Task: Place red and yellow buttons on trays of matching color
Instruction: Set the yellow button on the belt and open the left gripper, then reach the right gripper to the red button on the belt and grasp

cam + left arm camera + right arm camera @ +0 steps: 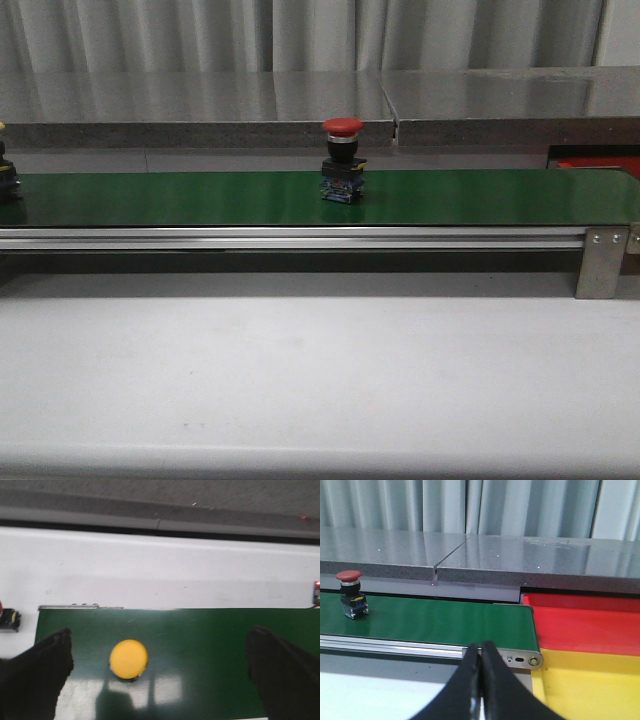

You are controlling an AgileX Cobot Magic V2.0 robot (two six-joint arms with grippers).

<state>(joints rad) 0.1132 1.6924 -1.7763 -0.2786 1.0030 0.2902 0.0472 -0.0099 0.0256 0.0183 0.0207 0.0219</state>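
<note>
A red-capped button (341, 159) stands upright mid-belt on the green belt (200, 198); it also shows in the right wrist view (350, 594). A yellow-capped button (129, 659) stands on the belt under my left gripper (160, 675), which is open, with the button between the fingers and nearer one of them. My right gripper (480, 652) is shut and empty, before the belt's end. Beyond that end lie a red tray (585, 622) and a yellow tray (590, 680), side by side. Neither gripper shows in the front view.
A button is partly cut off at the front view's left edge (6, 172). A sliver of the red tray (600, 162) shows at the far right. An aluminium rail (300, 238) runs along the belt's front. A grey ledge (300, 100) runs behind the belt.
</note>
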